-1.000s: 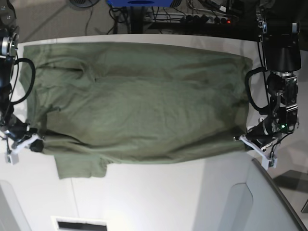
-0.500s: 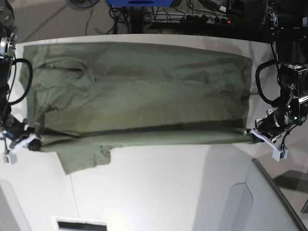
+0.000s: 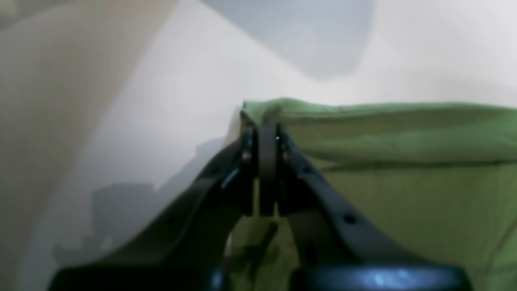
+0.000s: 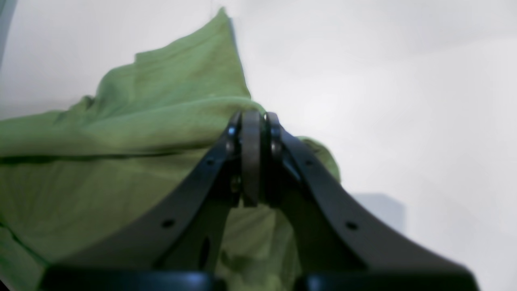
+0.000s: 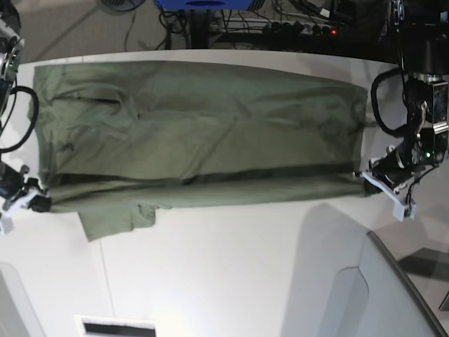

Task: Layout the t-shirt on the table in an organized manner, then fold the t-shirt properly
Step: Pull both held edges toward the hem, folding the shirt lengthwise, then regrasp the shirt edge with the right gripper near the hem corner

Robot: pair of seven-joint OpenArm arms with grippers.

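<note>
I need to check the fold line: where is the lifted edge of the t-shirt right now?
In the base view, the t-shirt lies across the table; its near long edge is raised between the left gripper at the view's right and the right gripper at its left.

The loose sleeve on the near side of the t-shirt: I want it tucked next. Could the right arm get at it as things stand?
Probably not yet. The right gripper is shut on the t-shirt edge just beside the sleeve, so it must let go first. Nothing on the table blocks the way.
</note>
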